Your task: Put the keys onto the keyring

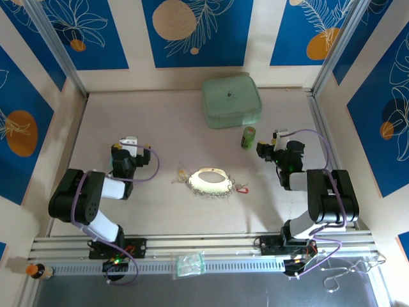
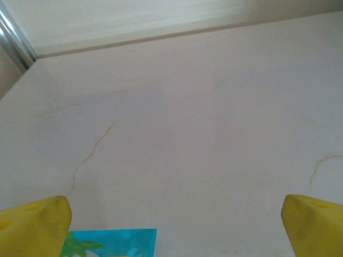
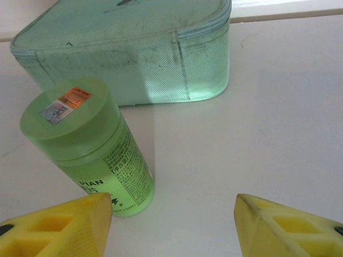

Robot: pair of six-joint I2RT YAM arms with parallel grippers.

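Closest to me in the overhead view, a small clear plastic bag lies on the front rail between the two arm bases, and a little bottle with an orange cap lies at the far left corner.

Just past the rail, mid-table, is the keyring: a silvery oval loop lying flat, with chain links along its near edge. The yellow key lies at its left end and the red key at its right end. Both lie right against the loop, but they are too small for me to tell whether either is threaded on.

A bit farther back, the arms flank the loop, both well apart from it. The left gripper hovers over a blue packet on the table. On its wrist camera the left gripper is released, its yellow fingertips spread to the frame's edges with nothing between them.

The right gripper is also released. On its wrist camera the right gripper has its yellow fingertips wide apart and grasps nothing. A green cylinder stands upright just beyond the left-hand finger, close beside it; I cannot tell if they touch. From above, the cylinder is immediately left of that gripper.

Farthest back, near the rear wall, is a pale green zipped case, directly behind the cylinder.
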